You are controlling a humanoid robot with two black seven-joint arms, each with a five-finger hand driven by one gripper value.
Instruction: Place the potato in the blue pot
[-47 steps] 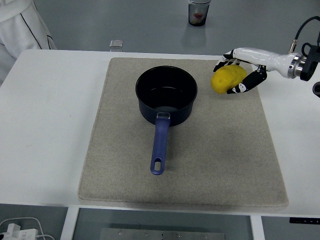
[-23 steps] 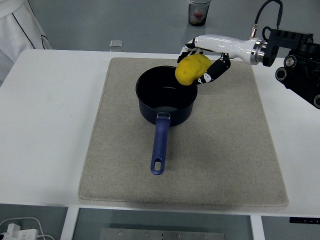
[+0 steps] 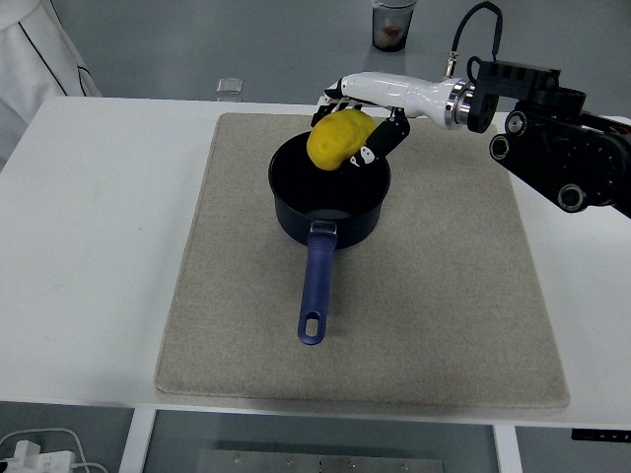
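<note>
Right hand (image 3: 357,116) is clamped on the potato (image 3: 338,140), white back of hand on top, dark fingers (image 3: 375,144) wrapped round its right and far sides. Potato is yellow, held in the air over the far part of the blue pot (image 3: 329,194), overlapping the far rim in this view; not inside the pot. Pot sits upright on the far-centre area of a beige mat (image 3: 434,296), dark interior with nothing in it visible, blue handle (image 3: 315,286) pointing toward the near edge, hanging hole at its tip. Right arm (image 3: 552,148) comes in from the right edge, black housing with a cable looped above the wrist, reaching left over the mat's far right corner. Left arm not in frame. Mat lies flat on the white table (image 3: 89,256), covers most of the middle, wide bare white margin on the left, narrower one on the right. Small clear square item (image 3: 229,89) sits at the table's far edge, just beyond the mat's far left corner; can't tell what it is. Beyond the table, grey floor (image 3: 246,39) with a clear cup (image 3: 392,24) holding something reddish. A person's white sleeve (image 3: 35,59) shows at far left. Below the near edge, white cable and plug (image 3: 30,451) at bottom left.
</note>
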